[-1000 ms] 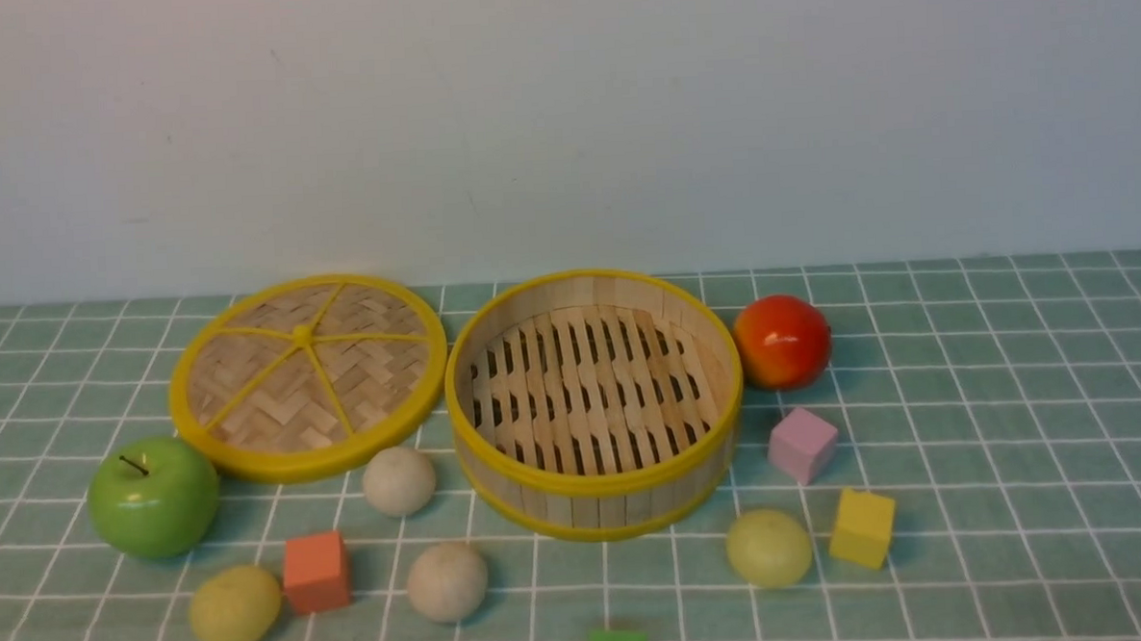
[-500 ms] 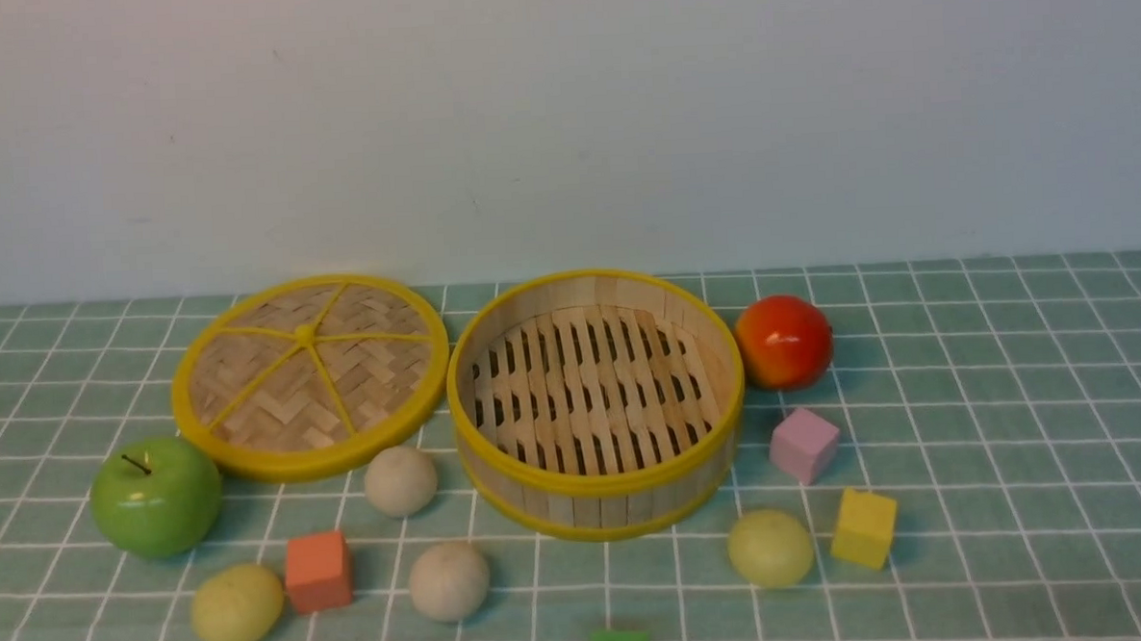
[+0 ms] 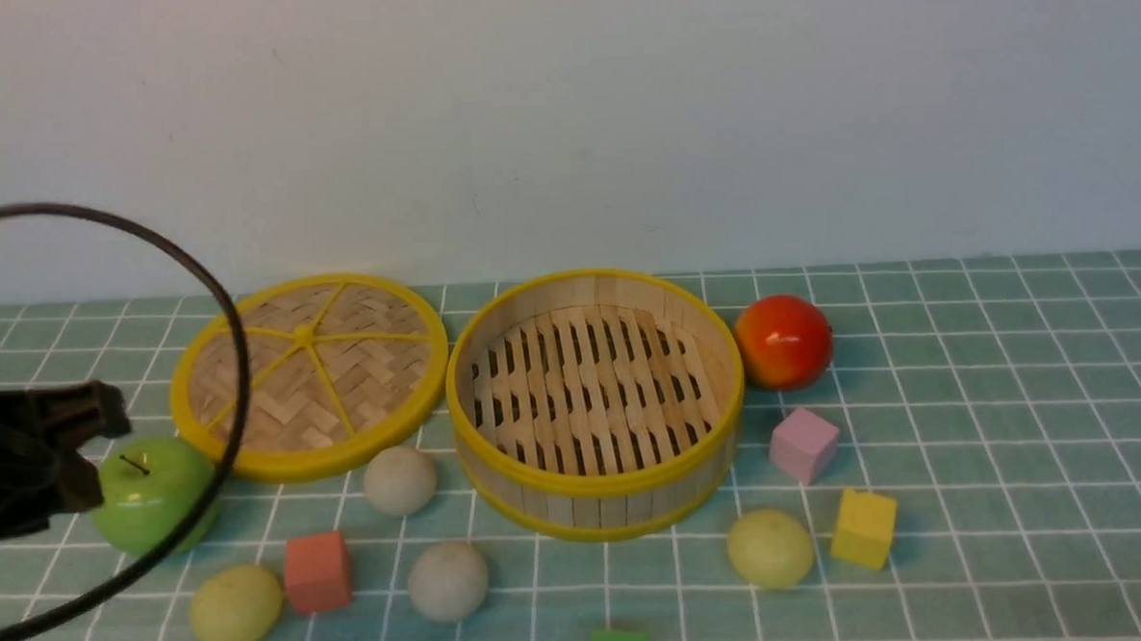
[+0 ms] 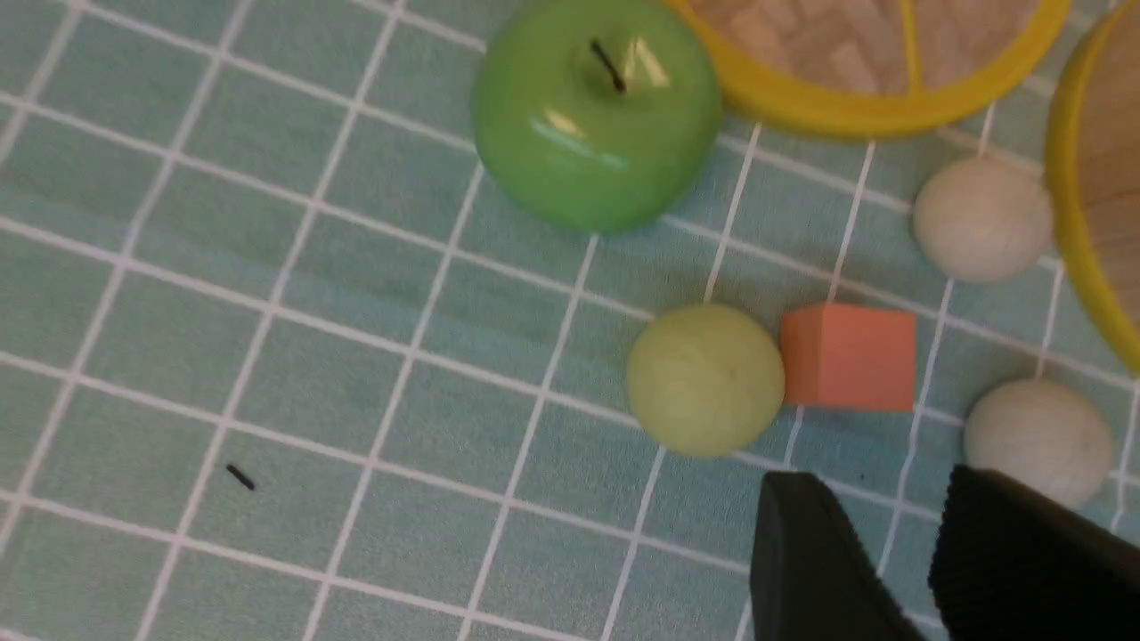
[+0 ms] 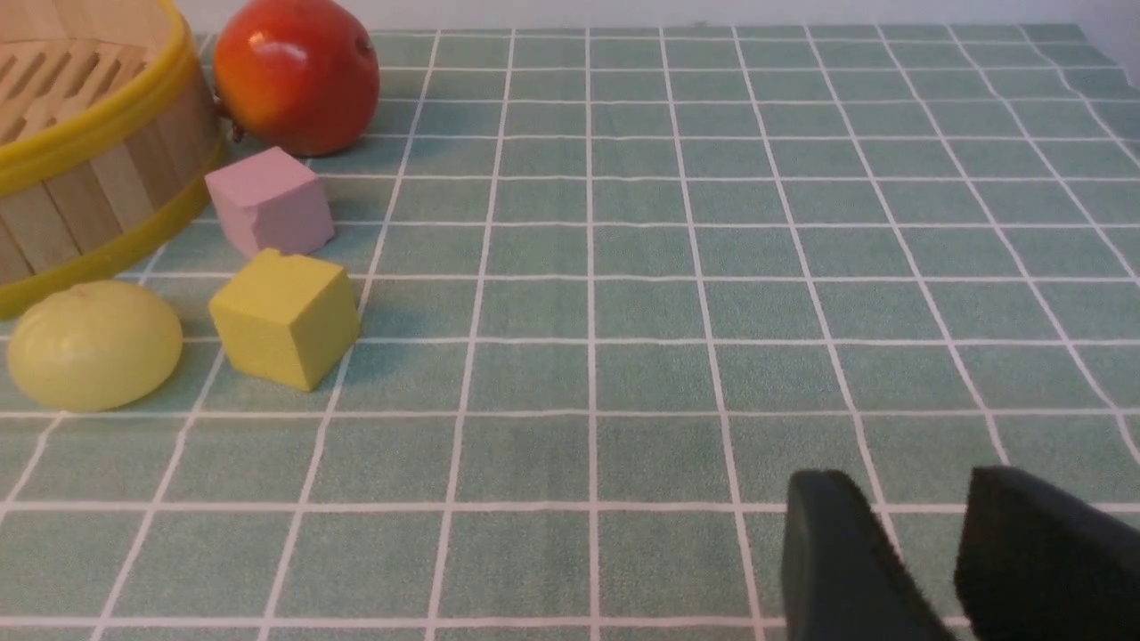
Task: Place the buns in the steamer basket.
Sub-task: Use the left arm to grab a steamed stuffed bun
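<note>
Well apart: buns [image 4: 705, 381] & L tool [image 4: 868, 534].

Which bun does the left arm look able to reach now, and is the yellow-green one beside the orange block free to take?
Probably yes: the yellow-green bun looks reachable, with nothing on top; only the orange block close beside it leaves little room for the fingers there.

Buns, basket, lid, fruit and blocks on checked tablecloth [image 3: 1019, 436].

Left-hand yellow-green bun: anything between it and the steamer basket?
Yes: the orange block stands right beside the bun, on the basket's side; the off-white buns lie beyond.
</note>
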